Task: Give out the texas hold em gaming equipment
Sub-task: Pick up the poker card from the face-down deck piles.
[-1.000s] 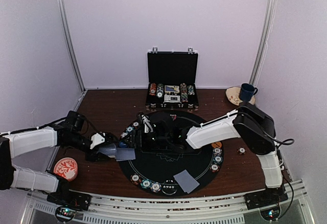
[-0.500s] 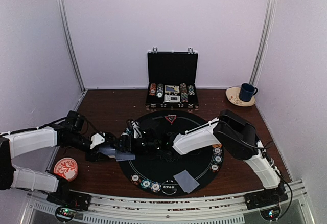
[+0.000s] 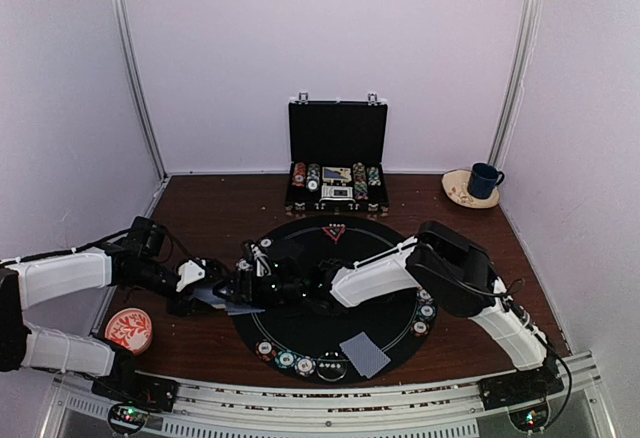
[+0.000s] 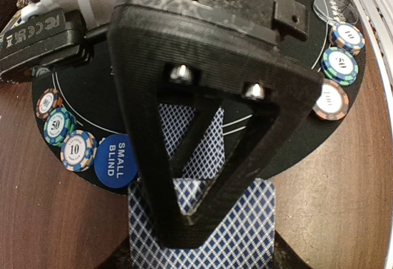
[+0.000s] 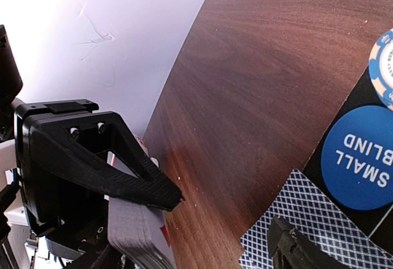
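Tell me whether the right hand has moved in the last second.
Yes. The right hand moved left, from below the left edge of the briefcase toward the left hand.

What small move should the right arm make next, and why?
Probably close the right claw on the top card of the deck and carry it across the mat. The claw looks open with one finger over that card, while the left claw clamps the deck.

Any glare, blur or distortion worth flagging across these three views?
Top external: dim and soft, little detail on the black mat. Left wrist: fisheye bows the table edge, cards sharp. Right wrist: wall washed out white, blue SMALL BLIND disc crisp.
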Robot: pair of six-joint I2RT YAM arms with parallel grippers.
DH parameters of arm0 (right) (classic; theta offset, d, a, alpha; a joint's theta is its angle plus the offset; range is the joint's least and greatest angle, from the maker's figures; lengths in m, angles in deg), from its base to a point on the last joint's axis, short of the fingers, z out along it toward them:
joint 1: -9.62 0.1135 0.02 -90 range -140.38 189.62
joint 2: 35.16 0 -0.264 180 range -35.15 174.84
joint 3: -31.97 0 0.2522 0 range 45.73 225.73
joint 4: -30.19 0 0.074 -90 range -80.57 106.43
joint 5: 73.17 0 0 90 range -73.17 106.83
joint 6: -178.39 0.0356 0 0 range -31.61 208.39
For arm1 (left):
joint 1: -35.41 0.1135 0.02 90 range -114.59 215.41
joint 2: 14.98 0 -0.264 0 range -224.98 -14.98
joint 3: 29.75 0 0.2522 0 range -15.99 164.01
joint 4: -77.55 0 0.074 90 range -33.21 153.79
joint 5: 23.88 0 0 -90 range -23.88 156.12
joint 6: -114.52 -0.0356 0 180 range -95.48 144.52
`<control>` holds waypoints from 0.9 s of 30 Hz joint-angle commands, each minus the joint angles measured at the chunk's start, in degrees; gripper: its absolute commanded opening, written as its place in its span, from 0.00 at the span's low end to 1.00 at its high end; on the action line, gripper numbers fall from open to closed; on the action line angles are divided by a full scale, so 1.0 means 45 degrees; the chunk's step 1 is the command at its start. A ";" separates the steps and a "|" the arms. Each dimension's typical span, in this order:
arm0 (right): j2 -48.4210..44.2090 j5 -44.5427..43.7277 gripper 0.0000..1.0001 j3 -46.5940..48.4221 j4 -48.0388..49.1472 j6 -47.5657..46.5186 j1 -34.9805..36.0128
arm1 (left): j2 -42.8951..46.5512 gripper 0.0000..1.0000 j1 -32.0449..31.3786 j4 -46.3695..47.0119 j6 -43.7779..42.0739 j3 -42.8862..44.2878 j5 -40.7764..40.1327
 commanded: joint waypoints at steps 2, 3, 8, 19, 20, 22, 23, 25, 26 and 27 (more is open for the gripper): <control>0.0239 -0.0278 0.70 0.0588 -0.0594 0.0040 0.0062 | 0.0022 0.11 0.0046 0.0138 -0.0094 0.0030 0.0375; 0.0249 -0.0358 0.67 0.0635 -0.0746 0.0067 0.0052 | 0.0032 0.11 0.0048 0.0139 -0.0099 0.0015 0.0373; 0.0260 -0.0401 0.50 0.0664 -0.1059 0.0267 -0.0058 | 0.0061 0.11 0.0057 0.0136 -0.0098 0.0020 0.0365; -0.0590 -0.1023 0.37 -0.0338 -0.1628 -0.0099 -0.0318 | 0.0063 0.11 0.0061 0.0136 -0.0084 0.0009 0.0344; -0.0643 -0.1037 0.36 -0.0384 -0.1679 -0.0127 -0.0335 | 0.0061 0.11 0.0060 0.0122 -0.0083 0.0010 0.0340; -0.0735 -0.1072 0.34 -0.0480 -0.1692 -0.0206 -0.0371 | 0.0051 0.11 0.0050 0.0130 -0.0084 0.0006 0.0344; -0.0774 -0.1100 0.33 -0.0511 -0.1730 -0.0218 -0.0391 | 0.0043 0.11 0.0049 0.0126 -0.0086 0.0019 0.0325; -0.0822 -0.1058 0.29 -0.0589 -0.1600 -0.0193 -0.0394 | 0.0015 0.11 0.0048 0.0131 -0.0083 0.0027 0.0315; -0.0853 -0.0988 0.27 -0.0576 -0.1526 -0.0173 -0.0396 | -0.0006 0.11 0.0044 0.0134 -0.0083 0.0032 0.0314; -0.0874 -0.0923 0.26 -0.0604 -0.1483 -0.0163 -0.0394 | -0.0043 0.11 0.0043 0.0139 -0.0083 0.0023 0.0297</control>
